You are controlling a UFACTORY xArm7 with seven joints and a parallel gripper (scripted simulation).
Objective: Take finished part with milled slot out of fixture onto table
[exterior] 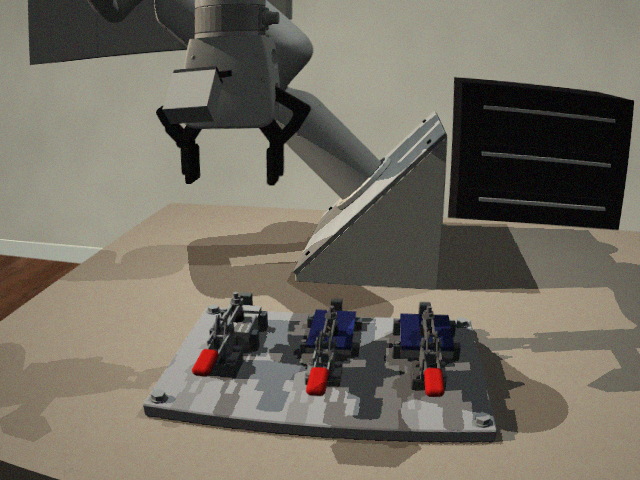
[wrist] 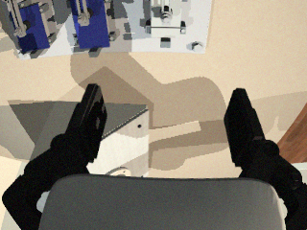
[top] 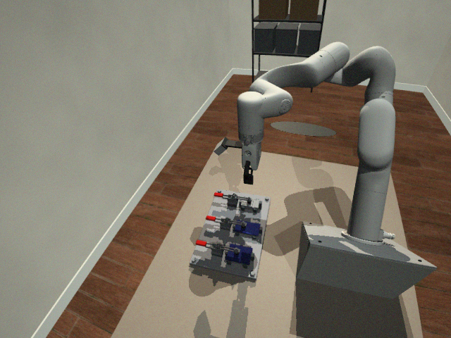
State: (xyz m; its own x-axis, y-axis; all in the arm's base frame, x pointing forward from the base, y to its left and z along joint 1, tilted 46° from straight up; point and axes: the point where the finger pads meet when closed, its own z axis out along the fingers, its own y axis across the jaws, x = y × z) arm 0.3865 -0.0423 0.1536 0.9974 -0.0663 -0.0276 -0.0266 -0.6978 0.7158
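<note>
A grey fixture plate [top: 231, 234] lies on the table with three nests in a row. The grey finished part [top: 253, 204] sits in the far nest, also seen in the exterior view [exterior: 242, 322] and in the wrist view [wrist: 165, 14]. Two blue blanks [top: 247, 228] [top: 238, 253] sit in the other nests, also in the exterior view [exterior: 332, 326] [exterior: 426, 333]. Each nest has a toggle clamp with a red handle [exterior: 205, 361] [exterior: 316, 380] [exterior: 433, 381] lying down over its part. My gripper [exterior: 231, 161] is open and empty, high above the table behind the fixture's finished-part end.
The arm's wedge-shaped grey base [top: 359, 260] stands on the table right of the fixture. A dark shelf unit [top: 287, 32] stands on the floor at the back. A black panel [exterior: 537, 155] stands behind the table in the exterior view.
</note>
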